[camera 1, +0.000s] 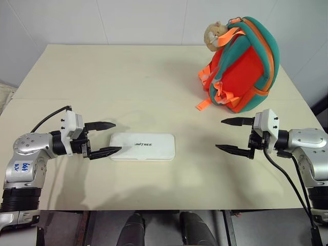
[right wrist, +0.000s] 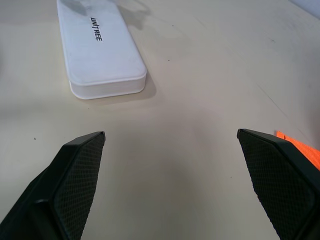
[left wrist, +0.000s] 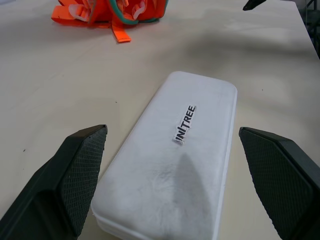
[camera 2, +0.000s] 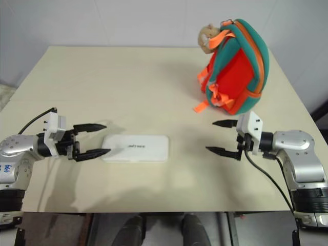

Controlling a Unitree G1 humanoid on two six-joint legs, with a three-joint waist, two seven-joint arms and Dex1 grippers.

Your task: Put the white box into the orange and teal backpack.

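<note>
So: white box [camera 1: 143,146] lies flat on the counter [camera 1: 128,77], near-centre and a bit left, long side running left-right, dark lettering face up. Left claw [camera 1: 106,138] sits just beside the box's left end, pointing right, fingers spread wide; lower fingertip [camera 1: 114,150] looks to be at or over the box's left edge, can't tell if it touches. In the left wrist view the box lies between the two open fingers, nothing gripped. Right claw [camera 1: 230,135] is on the right side of the counter, pointing left toward the box, well apart from it, fingers also wide and empty. Orange and teal backpack [camera 1: 245,65] stands upright at the far right of the counter, beyond the right claw, orange straps [camera 1: 206,102] trailing onto the counter on its left side, tan plush charm [camera 1: 214,35] hanging at its top. Can't tell whether the backpack is zipped open or closed. Box and backpack well apart.
</note>
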